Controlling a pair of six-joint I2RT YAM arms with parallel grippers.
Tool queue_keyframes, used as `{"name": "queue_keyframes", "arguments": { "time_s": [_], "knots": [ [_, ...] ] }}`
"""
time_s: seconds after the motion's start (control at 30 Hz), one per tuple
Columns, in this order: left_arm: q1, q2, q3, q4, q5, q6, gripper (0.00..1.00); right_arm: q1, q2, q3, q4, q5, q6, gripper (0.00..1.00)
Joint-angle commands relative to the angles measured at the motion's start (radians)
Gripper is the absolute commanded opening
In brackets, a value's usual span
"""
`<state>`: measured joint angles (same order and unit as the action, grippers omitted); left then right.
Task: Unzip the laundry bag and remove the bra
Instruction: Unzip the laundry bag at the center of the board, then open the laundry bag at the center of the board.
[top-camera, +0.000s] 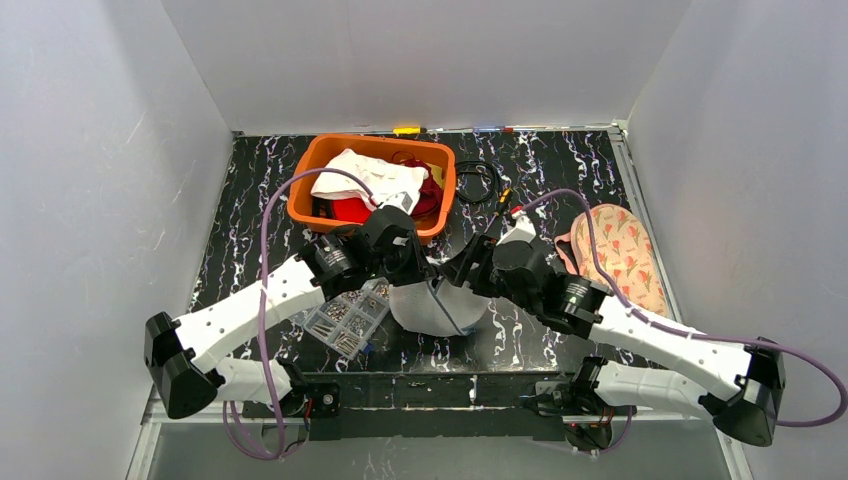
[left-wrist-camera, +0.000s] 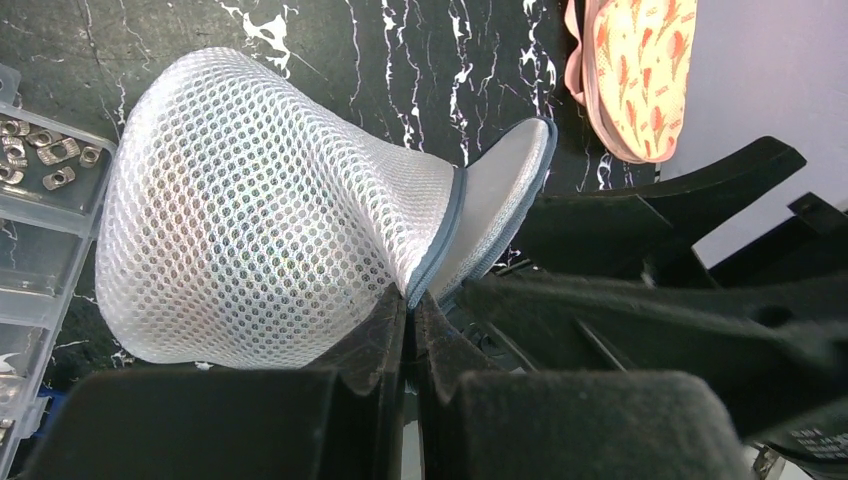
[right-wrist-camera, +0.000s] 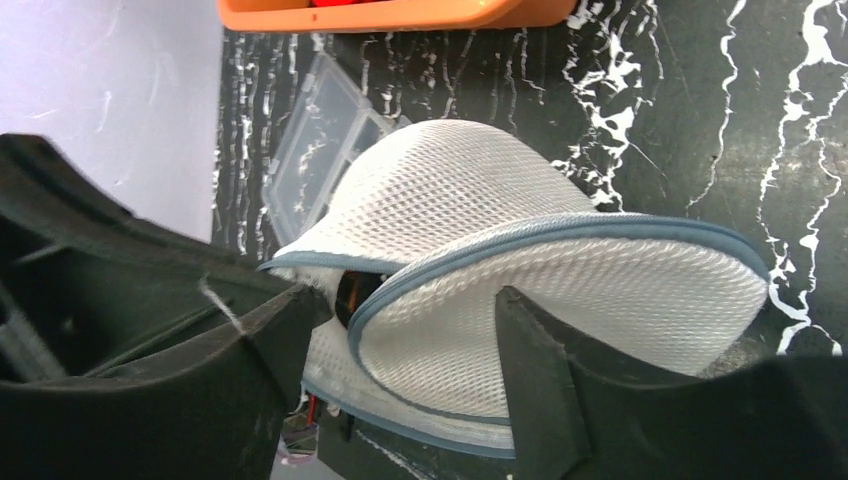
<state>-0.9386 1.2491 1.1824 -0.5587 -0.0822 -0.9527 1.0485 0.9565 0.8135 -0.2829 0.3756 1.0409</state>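
Laundry bag (top-camera: 435, 305) is sitting at the middle of the bench (top-camera: 560, 170), near its front edge and between the two arms, just beside a clear parts box (top-camera: 345, 315) and well apart from the orange basket (top-camera: 305, 190) of clothes behind it. It is looking like a rounded dome of white honeycomb mesh edged with grey-blue trim (right-wrist-camera: 560, 232). In the right wrist view its two halves are gaping a little along that trim, with something dark and orange showing in the slot; whether that is the bra I cannot tell. I am judging the bag to be light and soft over a springy frame. The mesh is dimpling where it is pulled, so it is likely to be sliding on the glossy bench rather than resisting, and one side needs pinning while the other is worked. The trim is looking like the firmest place to take hold, since open mesh would be stretching or snagging; the zip pull is not showing in any view. The left pincer (left-wrist-camera: 408, 305) is clamped together on the trim at the seam. The right pincer (right-wrist-camera: 405, 305) is standing apart, its jaws straddling the upper flap without pinching it. A floral padded piece (top-camera: 620, 250) is lying to the right, apart from the bag.
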Motion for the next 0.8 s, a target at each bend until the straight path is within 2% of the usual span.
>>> {"name": "queue_keyframes", "arguments": {
  "time_s": [0.0,0.3,0.37,0.57,0.67,0.77],
  "knots": [
    [-0.005,-0.056,-0.020,0.041,-0.023,-0.007,0.00,-0.001,0.038,0.018,0.013,0.052,0.000,0.66],
    [-0.005,-0.097,-0.046,0.018,-0.065,0.016,0.00,-0.001,-0.018,-0.008,-0.049,0.046,-0.005,0.20],
    [-0.004,-0.101,-0.048,0.011,-0.071,0.026,0.00,-0.002,-0.046,-0.006,-0.079,0.043,-0.030,0.13],
    [-0.003,-0.123,-0.094,0.045,-0.060,0.070,0.00,-0.002,-0.145,0.038,-0.232,0.010,-0.259,0.03],
    [-0.003,-0.132,-0.130,0.106,-0.019,0.093,0.00,-0.001,-0.203,0.047,-0.365,0.058,-0.347,0.02],
    [-0.003,-0.125,-0.149,0.166,0.021,0.116,0.00,-0.001,-0.263,0.058,-0.493,0.133,-0.366,0.01]
  ]
}}
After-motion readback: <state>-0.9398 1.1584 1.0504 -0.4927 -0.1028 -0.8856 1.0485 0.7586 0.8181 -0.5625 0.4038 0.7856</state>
